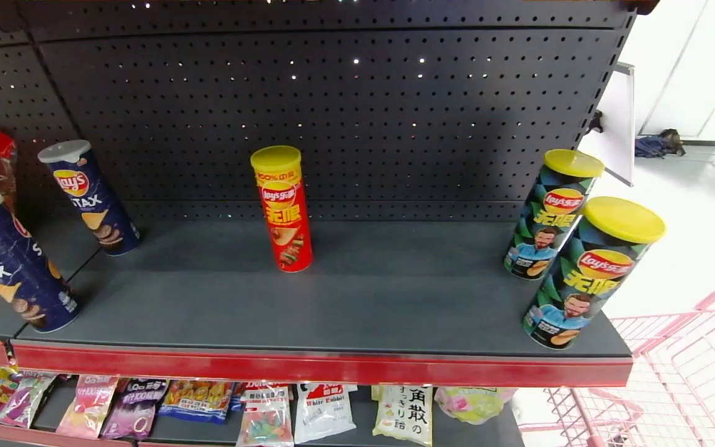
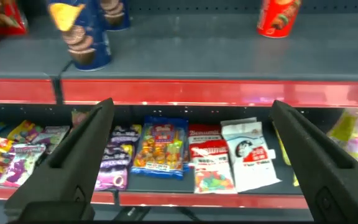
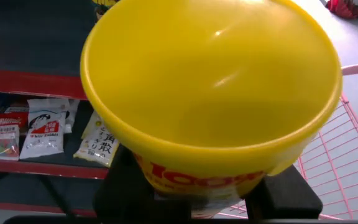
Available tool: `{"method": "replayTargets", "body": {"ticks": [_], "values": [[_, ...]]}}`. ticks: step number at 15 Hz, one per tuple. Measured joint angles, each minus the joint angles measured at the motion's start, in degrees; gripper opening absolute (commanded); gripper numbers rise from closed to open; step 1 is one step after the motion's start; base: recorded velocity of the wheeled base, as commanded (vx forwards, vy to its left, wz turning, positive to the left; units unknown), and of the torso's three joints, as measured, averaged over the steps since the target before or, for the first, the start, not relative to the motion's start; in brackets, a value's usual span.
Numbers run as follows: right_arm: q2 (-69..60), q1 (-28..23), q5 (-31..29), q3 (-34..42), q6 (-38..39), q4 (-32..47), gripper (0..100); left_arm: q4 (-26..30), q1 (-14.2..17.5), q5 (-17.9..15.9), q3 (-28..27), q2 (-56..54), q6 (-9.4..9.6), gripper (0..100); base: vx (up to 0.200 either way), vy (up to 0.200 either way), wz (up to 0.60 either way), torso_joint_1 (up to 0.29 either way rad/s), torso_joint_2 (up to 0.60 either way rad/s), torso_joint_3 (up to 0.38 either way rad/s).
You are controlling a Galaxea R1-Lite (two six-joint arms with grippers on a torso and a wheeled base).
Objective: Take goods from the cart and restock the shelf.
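The dark shelf board (image 1: 357, 298) carries a red chip can (image 1: 283, 208) in the middle, two blue cans (image 1: 90, 195) at the left and two green cans with yellow lids (image 1: 593, 273) at the right. My right gripper (image 3: 204, 196) is shut on a chip can whose yellow lid (image 3: 210, 81) faces the wrist camera; the can is held beside the pink cart (image 3: 347, 162), below shelf-board height. My left gripper (image 2: 191, 168) is open with nothing in it, in front of the lower shelf row, with the blue can (image 2: 82, 31) and red can (image 2: 278, 15) above it.
A red lip (image 1: 320, 366) runs along the shelf board's front. Snack bags (image 1: 326, 410) fill the row beneath. The pink wire cart (image 1: 692, 366) stands at the lower right. Wide bare stretches of board lie on both sides of the red can.
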Motion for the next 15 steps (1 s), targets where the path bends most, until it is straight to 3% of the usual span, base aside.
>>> {"method": "replayTargets", "body": {"ticks": [9,11,15], "values": [[-0.6,-0.04,-0.06,0.43,0.62,0.0,0,0.02,-0.02,0.0,0.0,0.0,0.02,100,0.0,0.2,0.0,0.003,0.0,0.001],[-0.61,-0.04,0.44,1.04,0.66,-0.04,0,0.02,-0.02,0.0,0.0,0.0,-0.02,100,0.0,0.0,0.0,0.0,0.0,0.0],[-0.38,-0.04,12.17,4.38,2.84,-4.99,0,0.0,0.0,-0.05,-0.02,0.0,-0.28,100,0.0,0.0,0.0,0.0,0.0,0.0]]}}
